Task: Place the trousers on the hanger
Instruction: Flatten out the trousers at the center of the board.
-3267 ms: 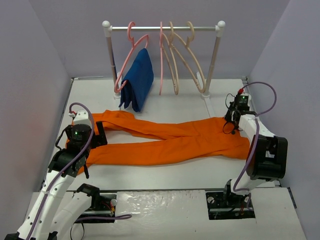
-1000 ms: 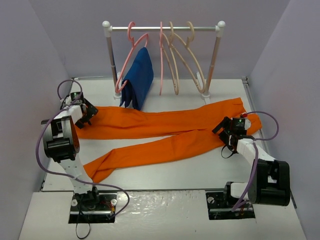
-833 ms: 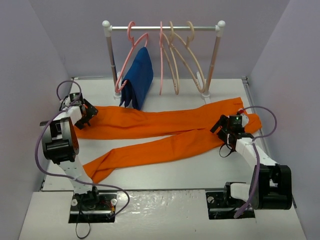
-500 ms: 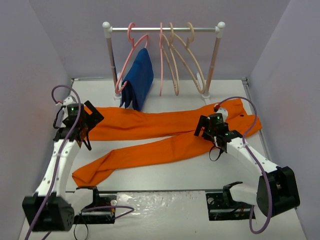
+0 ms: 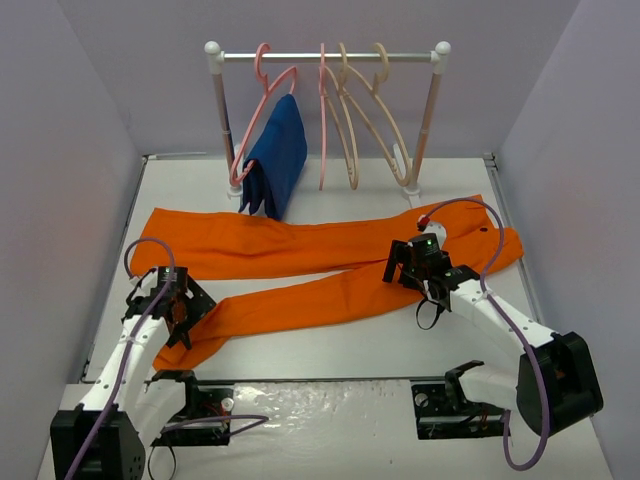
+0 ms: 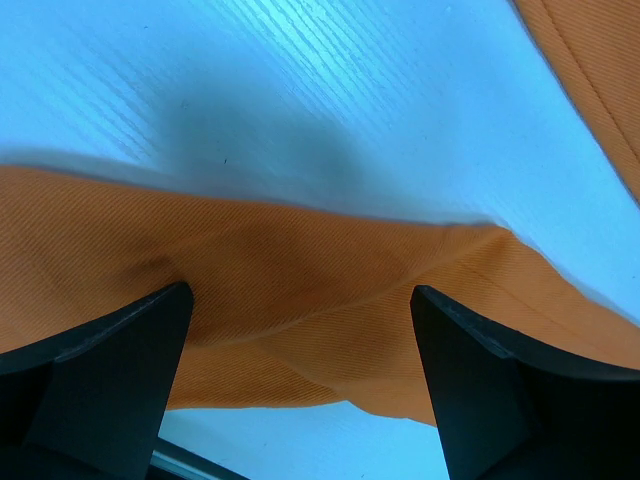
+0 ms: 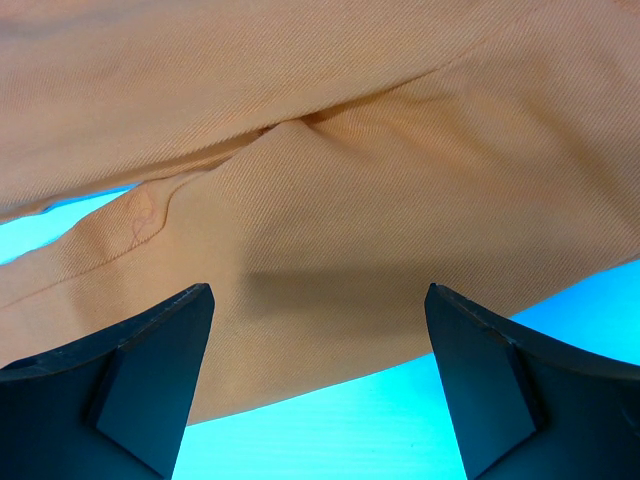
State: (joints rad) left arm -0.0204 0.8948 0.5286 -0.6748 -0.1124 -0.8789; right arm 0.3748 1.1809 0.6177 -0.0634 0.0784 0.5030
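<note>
The orange trousers (image 5: 330,262) lie flat on the white table, waist at the right and both legs running left. My left gripper (image 5: 188,312) hovers open over the cuff end of the near leg; in the left wrist view the left gripper (image 6: 300,292) has orange trousers (image 6: 300,270) under the gap and nothing held. My right gripper (image 5: 402,266) stands open above the near leg close to the crotch, and in the right wrist view the right gripper (image 7: 318,292) has trousers (image 7: 320,200) below the gap. Two cream-beige hangers hang on the rail at the back.
A clothes rack (image 5: 326,57) stands at the back on two posts. It carries pink hangers (image 5: 324,120) and a dark blue garment (image 5: 278,160) on the leftmost pink one. Purple walls close in the left, right and back sides.
The left arm has swung from the far leg's end down to the near leg's cuff. The right gripper has moved slightly left along the near leg. The far leg lies spread flat.
</note>
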